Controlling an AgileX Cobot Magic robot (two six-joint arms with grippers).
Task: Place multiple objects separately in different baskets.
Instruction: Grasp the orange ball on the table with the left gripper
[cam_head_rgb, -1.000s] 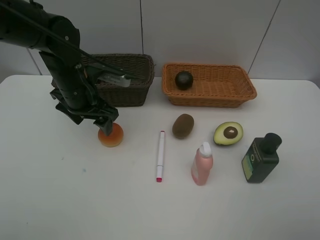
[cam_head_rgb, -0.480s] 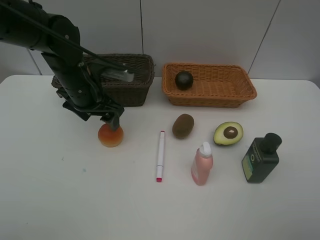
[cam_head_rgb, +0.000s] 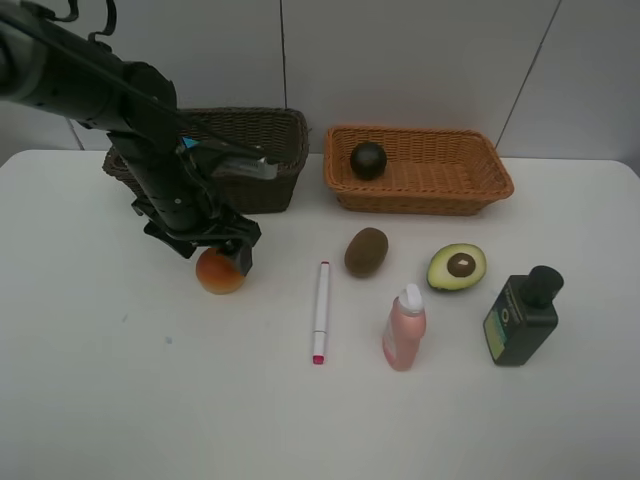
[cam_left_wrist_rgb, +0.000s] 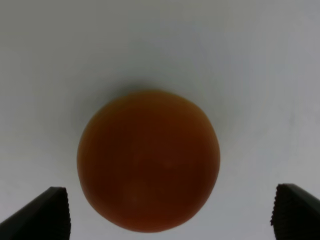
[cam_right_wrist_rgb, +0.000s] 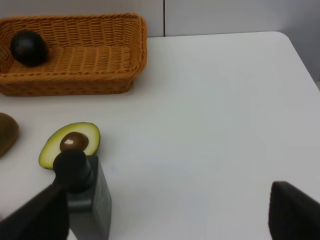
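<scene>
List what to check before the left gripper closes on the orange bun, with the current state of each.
1. Left gripper open: ok, fingers stand wide apart.
2. Orange bun between the fingers: ok, though nearer one finger.
3. Fingers low enough around the bun: not yet, they must go lower.
4. Marker clear of the bun: ok, it lies apart.
5. Room in the tan basket: ok, only the dark round fruit inside.
6. Contents of the dark basket: cannot tell, the arm hides part of it.
</scene>
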